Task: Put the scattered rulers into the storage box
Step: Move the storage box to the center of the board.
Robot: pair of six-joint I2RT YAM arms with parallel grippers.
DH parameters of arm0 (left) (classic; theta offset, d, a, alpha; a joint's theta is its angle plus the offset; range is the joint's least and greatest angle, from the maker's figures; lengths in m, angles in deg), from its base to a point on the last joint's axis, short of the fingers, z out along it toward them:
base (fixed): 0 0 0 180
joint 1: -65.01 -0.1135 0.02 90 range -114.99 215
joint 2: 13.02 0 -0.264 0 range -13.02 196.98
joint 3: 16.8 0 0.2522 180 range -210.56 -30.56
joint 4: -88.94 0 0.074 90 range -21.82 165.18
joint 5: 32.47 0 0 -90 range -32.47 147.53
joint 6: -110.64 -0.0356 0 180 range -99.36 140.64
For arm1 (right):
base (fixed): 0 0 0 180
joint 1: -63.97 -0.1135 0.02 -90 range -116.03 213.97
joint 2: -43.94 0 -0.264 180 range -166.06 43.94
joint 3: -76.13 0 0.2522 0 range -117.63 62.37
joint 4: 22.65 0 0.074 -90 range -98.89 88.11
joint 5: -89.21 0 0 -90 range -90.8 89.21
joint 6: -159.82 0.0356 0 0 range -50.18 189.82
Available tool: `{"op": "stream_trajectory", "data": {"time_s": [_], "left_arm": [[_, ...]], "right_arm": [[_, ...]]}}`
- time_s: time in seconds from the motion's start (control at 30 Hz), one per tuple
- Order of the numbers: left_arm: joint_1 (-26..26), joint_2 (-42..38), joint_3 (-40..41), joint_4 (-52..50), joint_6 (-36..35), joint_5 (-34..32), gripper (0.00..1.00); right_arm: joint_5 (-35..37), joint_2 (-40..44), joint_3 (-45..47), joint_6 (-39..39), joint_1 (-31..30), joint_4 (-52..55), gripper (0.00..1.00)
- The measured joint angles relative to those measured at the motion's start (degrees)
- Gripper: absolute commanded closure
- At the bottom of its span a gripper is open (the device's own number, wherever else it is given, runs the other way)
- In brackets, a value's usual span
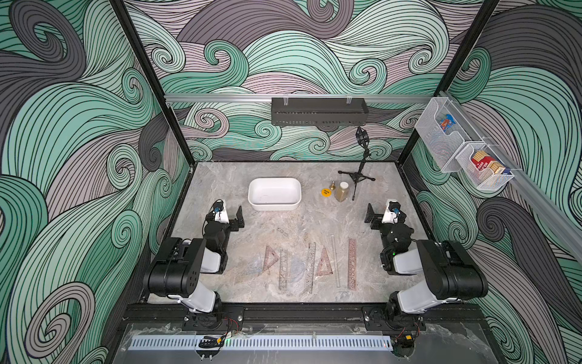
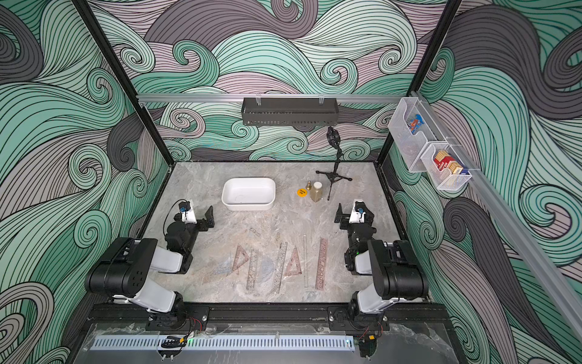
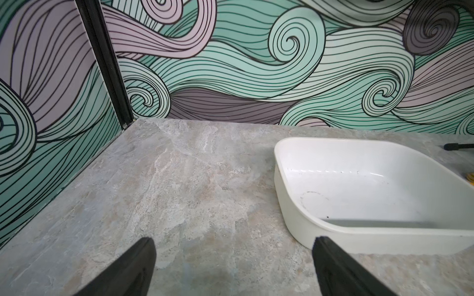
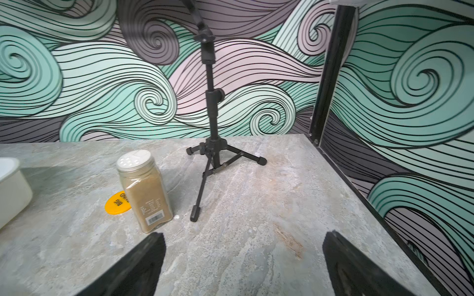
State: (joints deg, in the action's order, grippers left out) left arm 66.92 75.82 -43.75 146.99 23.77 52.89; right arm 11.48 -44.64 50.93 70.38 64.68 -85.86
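From where I stand, the white storage box sits on the marbled tabletop, its floor bare, and I place everything else from it. The rulers all lie flat on the tabletop in a loose row, well apart from the box on its side toward the arm bases. From the left arm's end of the row I make out a faint bluish triangle against a pinkish-brown triangle; I cannot tell which overlaps which. Next come a short stencil strip, a pale half-round protractor, a long strip leaning a little, a second brown triangle, a thin clear strip and a pinkish-brown holed strip. The left gripper hangs near the box's corner on the left arm's side, not touching it, jaws spread wide and holding nothing. The right gripper is released as well, its jaws wide over bare tabletop, well off the box's opposite end and farther toward the arm bases. Beside that same end of the box stands a spice jar of tan powder. A yellow disc lies at its foot on the box's side, and a black tripod stand stands just past the jar. A dark tray hangs on the back-wall rail, above and behind the box.
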Motion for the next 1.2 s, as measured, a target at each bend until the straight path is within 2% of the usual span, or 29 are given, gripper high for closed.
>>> {"op": "stream_trajectory", "data": {"time_s": [0.1, 0.2, 0.33, 0.43, 0.53, 0.63, 0.83, 1.03, 1.2], "left_arm": [[0.0, -2.9, -2.1, -4.5, 1.7, -5.1, 0.01], [0.1, -8.6, -6.4, -13.6, 3.6, -8.4, 0.01], [0.5, -13.4, -11.0, -19.0, 8.0, -9.7, 0.02], [0.8, -12.5, -16.4, -26.7, 12.0, -8.6, 0.01], [0.8, -7.5, -25.0, -35.4, 15.1, -5.8, 0.01], [0.8, -0.7, -34.2, -42.9, 17.1, -1.0, 0.01], [0.9, 11.8, -50.2, -55.4, 20.7, 9.7, 0.06], [1.6, 20.8, -57.3, -60.7, 23.5, 18.4, 0.16], [2.1, 24.1, -57.4, -63.5, 24.7, 23.5, 0.2]], "right_arm": [[7.4, 3.5, 0.3, -0.8, -3.6, 1.8, 0.0], [13.8, 11.3, -2.0, -1.1, -9.7, 9.7, 0.0], [15.2, 19.8, -10.9, 6.4, -13.6, 25.6, 0.0], [13.8, 19.6, -18.6, 12.1, -16.7, 35.1, 0.0], [9.3, 14.1, -26.4, 15.3, -21.2, 43.0, 0.0], [3.0, 4.7, -35.8, 16.7, -24.5, 50.1, 0.0], [-7.1, -12.5, -51.6, 17.0, -28.1, 59.8, 0.0], [-10.5, -26.3, -66.2, 16.5, -28.2, 66.7, 0.01], [-12.7, -32.5, -71.2, 16.7, -28.2, 70.2, 0.14]]}}
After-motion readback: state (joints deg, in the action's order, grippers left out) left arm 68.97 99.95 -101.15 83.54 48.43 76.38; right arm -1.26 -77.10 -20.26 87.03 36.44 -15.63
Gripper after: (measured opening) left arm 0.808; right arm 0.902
